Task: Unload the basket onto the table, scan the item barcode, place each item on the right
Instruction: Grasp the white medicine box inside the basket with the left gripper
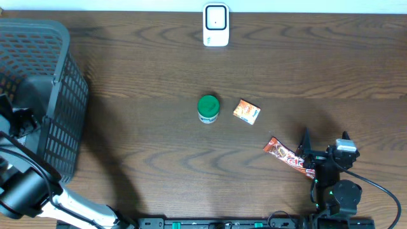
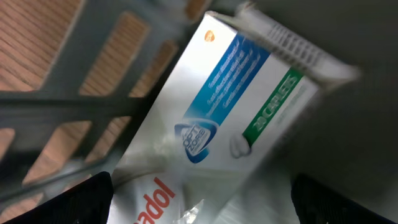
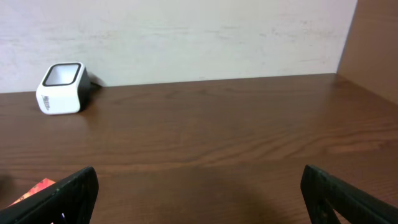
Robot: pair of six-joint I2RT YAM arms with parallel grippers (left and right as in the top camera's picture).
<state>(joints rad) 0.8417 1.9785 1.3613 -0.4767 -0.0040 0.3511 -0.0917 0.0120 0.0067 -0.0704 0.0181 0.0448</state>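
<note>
White scanner (image 1: 215,25) upright, far centre; silver-blue box (image 2: 249,93) (tilted) lying in basket (image 2: 62,107).

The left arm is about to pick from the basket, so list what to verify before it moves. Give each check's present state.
1. The left fingers open: ok, spread wide over the blue-and-green box in the basket.
2. Box gripped: not ok, nothing held yet.
3. Barcode on box found: ok, dark bars show on the white end flap.
4. The scanner unobstructed: ok, upright at the far edge, bare wood before it.
5. The right fingers out of the way: ok, open by the snack bar.
</note>
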